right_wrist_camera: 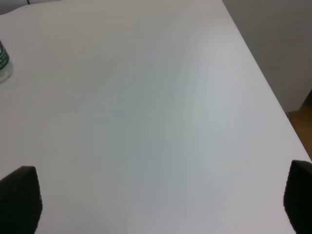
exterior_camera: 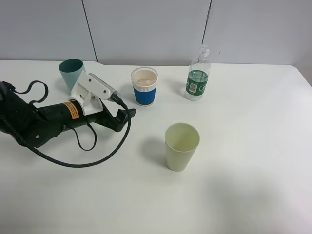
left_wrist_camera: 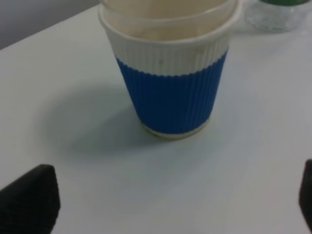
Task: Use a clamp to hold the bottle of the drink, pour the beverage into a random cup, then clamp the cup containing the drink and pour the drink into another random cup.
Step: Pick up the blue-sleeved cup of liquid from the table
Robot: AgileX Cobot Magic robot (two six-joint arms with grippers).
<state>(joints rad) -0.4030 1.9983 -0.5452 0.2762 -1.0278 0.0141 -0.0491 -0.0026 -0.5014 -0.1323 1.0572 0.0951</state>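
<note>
Exterior high view, read from left to right.

1. Left arm (exterior_camera: 44, 122): lies low over the white table (exterior_camera: 253, 185) at the left of the frame and points right. A black cable (exterior_camera: 92, 161) loops on the tabletop below it.
2. Teal cup (exterior_camera: 71, 72): stands upright at upper left, behind the arm and just beside the white camera bracket (exterior_camera: 90, 92).
3. Left gripper (exterior_camera: 125, 119): sits left of centre with its jaws spread and gripping nothing. In the left wrist view the gripper (left_wrist_camera: 168, 202) shows its black fingertips (left_wrist_camera: 29, 200) at the outer edges of the picture, with bare table between them.
4. Blue-sleeved cup (exterior_camera: 144, 87): stands upright at upper centre, just up and to the right of the left gripper, near it but not touching. In the left wrist view the cup (left_wrist_camera: 170, 92) stands straight ahead of the spread jaws, centred on the gap and clear of both fingertips. Its inside is cream; whether it holds liquid cannot be told.
5. Yellow-green cup (exterior_camera: 181, 146): stands upright at centre, to the lower right of the left gripper and well apart from it.
6. Bottle (exterior_camera: 198, 75): stands upright right of centre near the top, to the right of the blue-sleeved cup and apart from it.
7. Right gripper (right_wrist_camera: 158, 197): outside the exterior frame. In the right wrist view its jaws are spread wide over bare table and hold nothing. The bottle (right_wrist_camera: 4, 63) shows only at the picture's edge, well apart from them.
</note>
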